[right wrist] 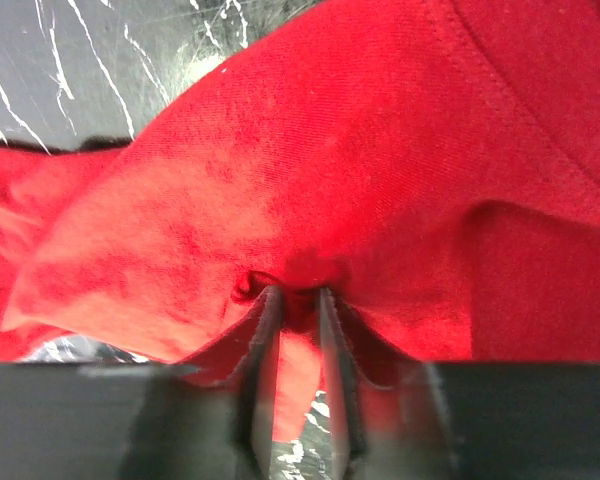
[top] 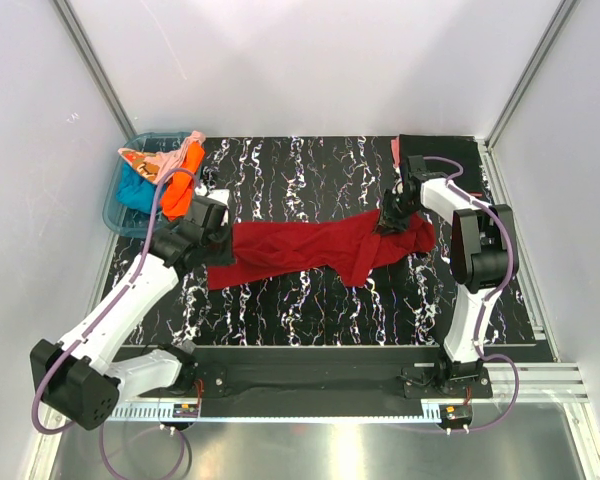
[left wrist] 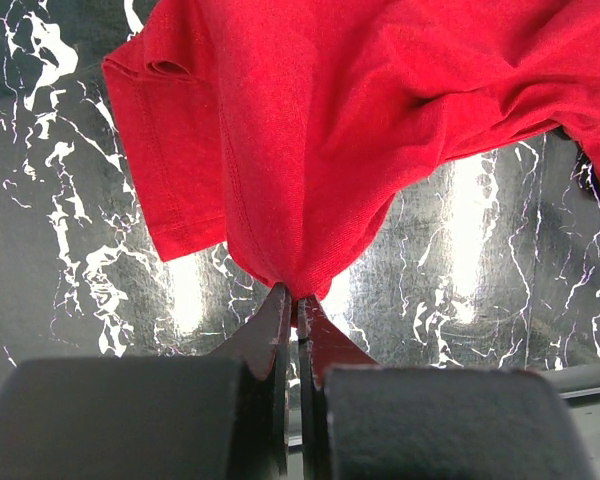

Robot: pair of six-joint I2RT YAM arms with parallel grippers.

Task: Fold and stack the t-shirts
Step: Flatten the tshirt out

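Note:
A dark red t-shirt point(top: 310, 250) lies stretched in a long band across the black marbled table. My left gripper point(top: 213, 240) is at its left end, shut on a pinch of the cloth point(left wrist: 310, 130) at the fingertips point(left wrist: 297, 297). At the shirt's right end, my right gripper point(top: 392, 222) has its jaws point(right wrist: 292, 295) nearly together, with a fold of the red cloth point(right wrist: 380, 150) bunched between the tips. A black t-shirt point(top: 442, 150) lies flat at the back right, a salmon pink edge point(top: 394, 150) showing beside it.
A blue translucent tub point(top: 108, 210) stands at the back left, holding an orange t-shirt point(top: 180, 188), a teal one point(top: 133, 192) and pale peach cloth point(top: 148, 160). White walls close in the table on three sides.

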